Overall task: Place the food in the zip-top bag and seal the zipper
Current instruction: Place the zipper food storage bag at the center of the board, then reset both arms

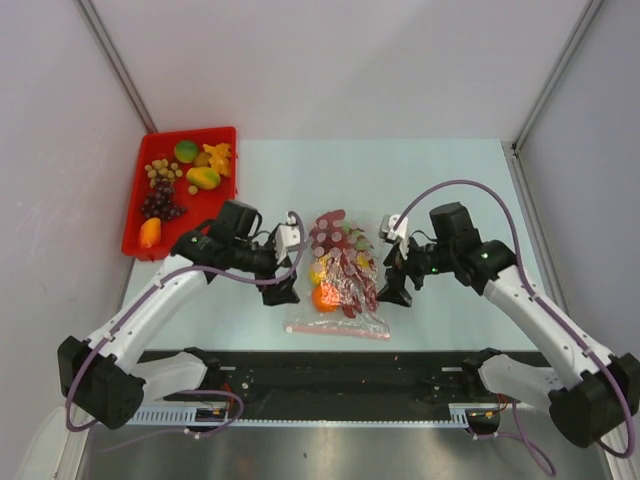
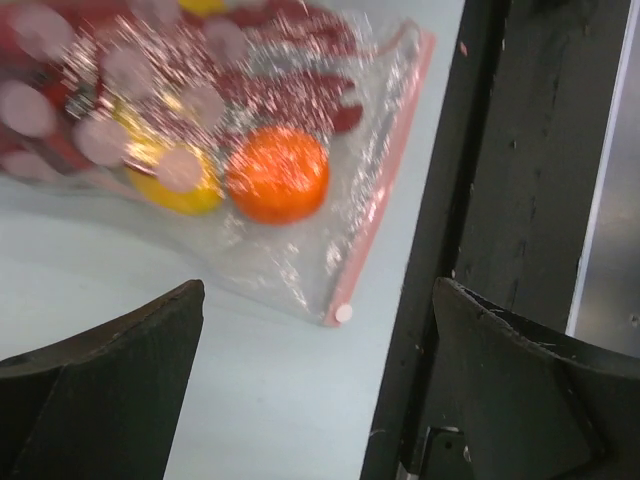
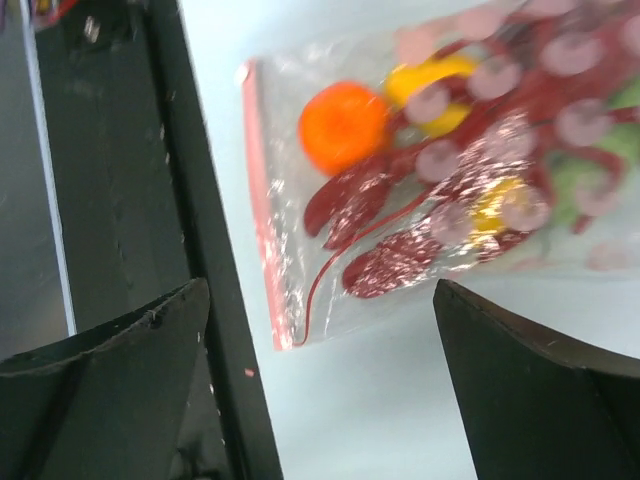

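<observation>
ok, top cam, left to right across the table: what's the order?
red tray → left gripper → zip-top bag → right gripper

Zip-top bag (image 2: pixel 285 262) is showing clear, crinkly, glossy plastic; orange food (image 2: pixel 278 175) is shining smooth; table (image 2: pixel 270 400) is looking matt, maybe laminate.
</observation>
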You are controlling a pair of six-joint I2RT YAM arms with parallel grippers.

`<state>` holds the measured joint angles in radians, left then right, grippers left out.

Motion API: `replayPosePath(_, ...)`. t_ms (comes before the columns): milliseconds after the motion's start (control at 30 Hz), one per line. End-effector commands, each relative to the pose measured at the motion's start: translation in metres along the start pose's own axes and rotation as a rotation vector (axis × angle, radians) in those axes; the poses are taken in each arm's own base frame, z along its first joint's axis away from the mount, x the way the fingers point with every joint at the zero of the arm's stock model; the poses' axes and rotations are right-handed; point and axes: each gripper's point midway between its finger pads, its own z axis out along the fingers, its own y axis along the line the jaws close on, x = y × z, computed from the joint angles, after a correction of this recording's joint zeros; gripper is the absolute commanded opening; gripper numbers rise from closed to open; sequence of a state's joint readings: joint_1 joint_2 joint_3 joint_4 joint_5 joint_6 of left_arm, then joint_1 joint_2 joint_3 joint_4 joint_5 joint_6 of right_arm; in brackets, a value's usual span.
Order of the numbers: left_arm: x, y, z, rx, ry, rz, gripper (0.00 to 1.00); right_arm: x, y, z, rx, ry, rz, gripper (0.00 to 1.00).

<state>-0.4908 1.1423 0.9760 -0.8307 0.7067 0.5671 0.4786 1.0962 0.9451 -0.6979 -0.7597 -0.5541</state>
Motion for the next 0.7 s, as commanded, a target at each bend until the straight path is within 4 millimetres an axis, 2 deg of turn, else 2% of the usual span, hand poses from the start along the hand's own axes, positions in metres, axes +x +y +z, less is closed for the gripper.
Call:
replayPosePath(0,-0.074,0.014,-0.036,-0.117,-0.172,-0.005,1.00,-0.058,-0.025,-0.025,0.206,-0.170,0.058,1.00)
replayPosePath(33,-0.092,0.024,-0.048,-0.166,-0.205,-0.008,1.00,-0.064,-0.035,-0.030,0.246,-0.192,0.071,1.00)
replayPosePath(67,-0.102,0.036,-0.057,-0.203,-0.232,-0.033,1.00,-0.069,-0.046,-0.036,0.294,-0.210,0.094,1.00)
replayPosePath(100,-0.124,0.043,-0.074,-0.235,-0.283,-0.060,1.00,-0.084,-0.057,-0.045,0.332,-0.266,0.111,1.00)
replayPosePath(133,-0.128,0.060,-0.074,-0.244,-0.282,-0.114,1.00,-0.088,-0.077,-0.059,0.397,-0.300,0.147,1.00)
replayPosePath(167,-0.132,0.079,-0.088,-0.294,-0.302,-0.164,1.00,-0.091,-0.091,-0.063,0.424,-0.317,0.176,1.00)
replayPosePath(200,-0.135,0.093,-0.093,-0.323,-0.309,-0.245,1.00,-0.107,-0.104,-0.076,0.458,-0.374,0.193,1.00)
replayPosePath(233,-0.149,0.114,-0.104,-0.368,-0.324,-0.275,1.00,-0.110,-0.117,-0.085,0.486,-0.395,0.214,1.00)
replayPosePath(267,-0.142,0.136,-0.115,-0.440,-0.303,-0.348,1.00,-0.103,-0.140,-0.096,0.533,-0.400,0.264,1.00)
replayPosePath(300,-0.144,0.146,-0.121,-0.455,-0.308,-0.382,1.00,-0.107,-0.153,-0.107,0.564,-0.430,0.275,1.00)
replayPosePath(333,-0.150,0.160,-0.141,-0.501,-0.337,-0.389,1.00,-0.110,-0.162,-0.115,0.579,-0.452,0.302,1.00)
replayPosePath(367,-0.143,0.175,-0.141,-0.510,-0.326,-0.418,1.00,-0.105,-0.176,-0.129,0.618,-0.466,0.321,1.00)
replayPosePath(400,-0.141,0.184,-0.146,-0.536,-0.334,-0.437,1.00,-0.101,-0.188,-0.132,0.638,-0.469,0.330,1.00)
replayPosePath(433,-0.134,0.196,-0.157,-0.573,-0.341,-0.461,1.00,-0.098,-0.195,-0.137,0.656,-0.479,0.361,1.00)
replayPosePath(467,-0.128,0.205,-0.158,-0.591,-0.336,-0.478,1.00,-0.095,-0.200,-0.140,0.669,-0.478,0.373,1.00)
replayPosePath(500,-0.120,0.214,-0.161,-0.632,-0.321,-0.494,1.00,-0.082,-0.214,-0.151,0.707,-0.479,0.411,1.00)
replayPosePath(600,-0.108,0.227,-0.168,-0.673,-0.308,-0.524,1.00,-0.067,-0.226,-0.161,0.739,-0.482,0.473,1.00)
replayPosePath(667,-0.106,0.231,-0.175,-0.718,-0.309,-0.521,1.00,-0.065,-0.230,-0.164,0.748,-0.489,0.481,1.00)
